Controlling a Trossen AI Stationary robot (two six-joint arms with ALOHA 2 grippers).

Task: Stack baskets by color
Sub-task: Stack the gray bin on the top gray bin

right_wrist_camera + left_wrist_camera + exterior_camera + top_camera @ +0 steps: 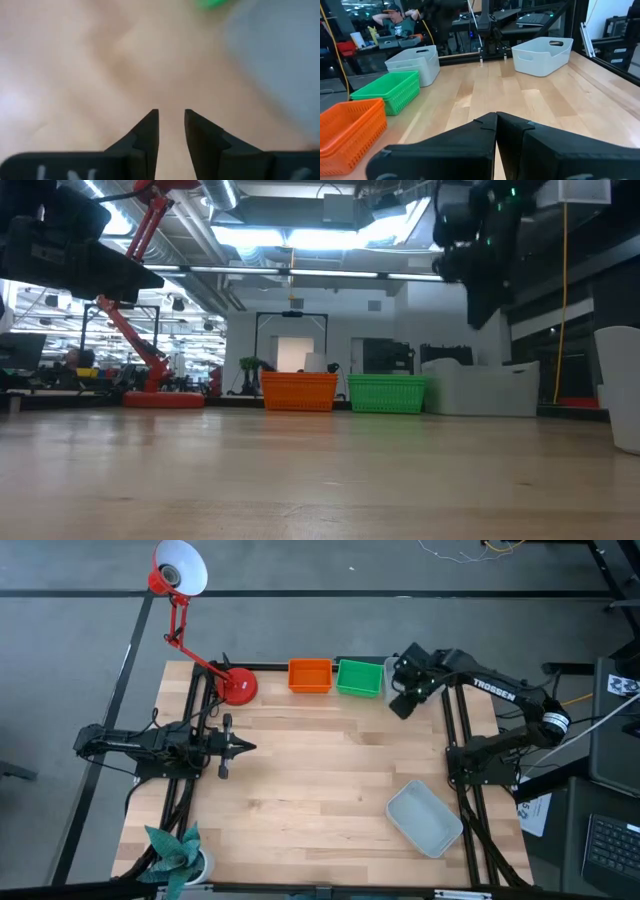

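An orange basket (309, 676), a green basket (359, 678) and a grey-white basket (480, 388) stand side by side along the table's far edge, each on its bottom. In the high view my right arm hides most of that grey-white basket. A second grey-white basket (424, 818) rests on the table near the front right corner. My right gripper (171, 117) hangs open above the table just in front of the far grey-white basket, pointing steeply down, nothing between its fingers. My left gripper (250, 747) waits shut at the table's left, pointing level toward the right.
A red desk lamp stands with its round base (238, 687) left of the orange basket. A potted plant (180, 855) sits at the near left corner. Bare wood (320, 770) fills the table's middle.
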